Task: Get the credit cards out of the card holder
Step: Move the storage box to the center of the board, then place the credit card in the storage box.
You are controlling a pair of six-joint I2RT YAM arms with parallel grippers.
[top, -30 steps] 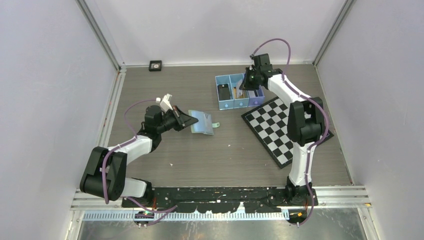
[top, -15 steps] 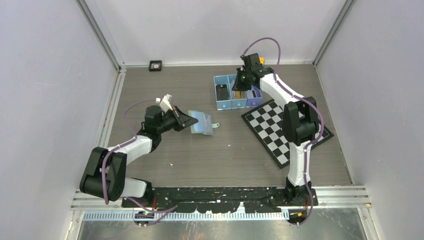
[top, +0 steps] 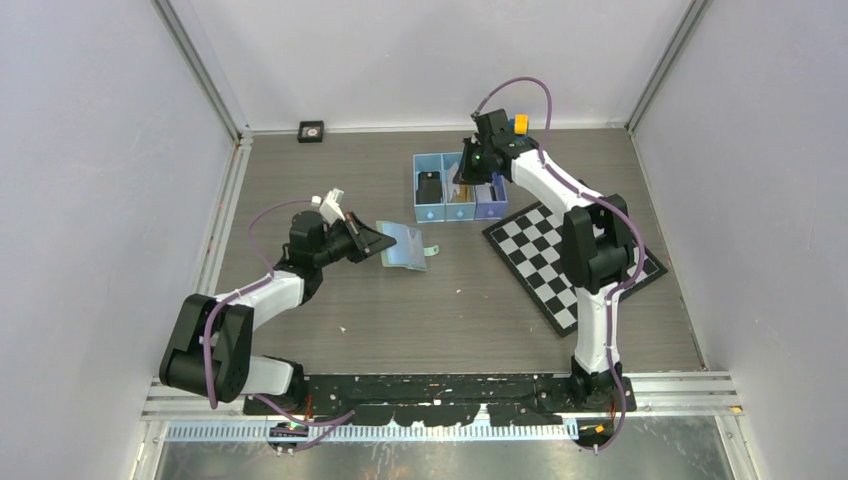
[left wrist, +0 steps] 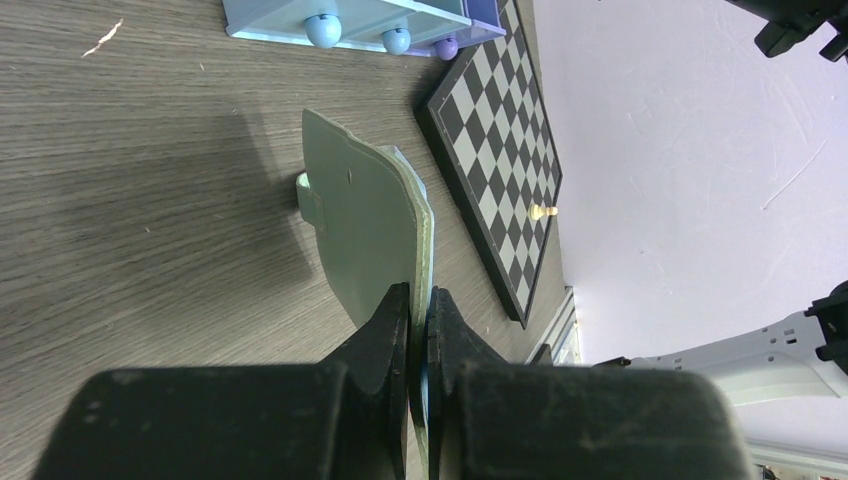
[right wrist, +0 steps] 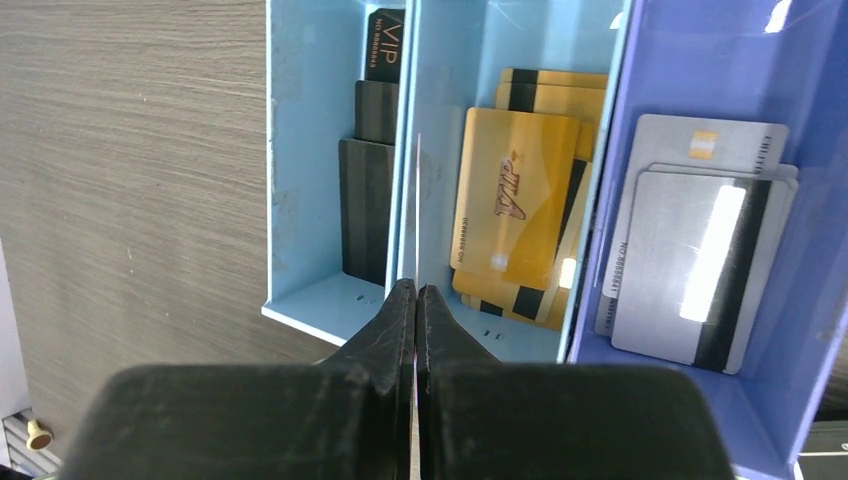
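Tray [top: 430, 215] slid left under right gripper [right wrist: 415, 292] pinching a card [right wrist: 417, 200]; left gripper [left wrist: 420, 300] clamps card holder [left wrist: 365, 220].

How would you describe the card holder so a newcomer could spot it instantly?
Above the table, look left of the checkerboard, nearer than the blue three-compartment tray. The card holder is the sage-green wallet pinched by the left end effector, set apart by its colour and small side tab.

Bright, even overhead light, soft shadows; glare streaks the grey-white cards [right wrist: 715, 250] at 3 o'clock; wrist foregrounds at 6 o'clock blur
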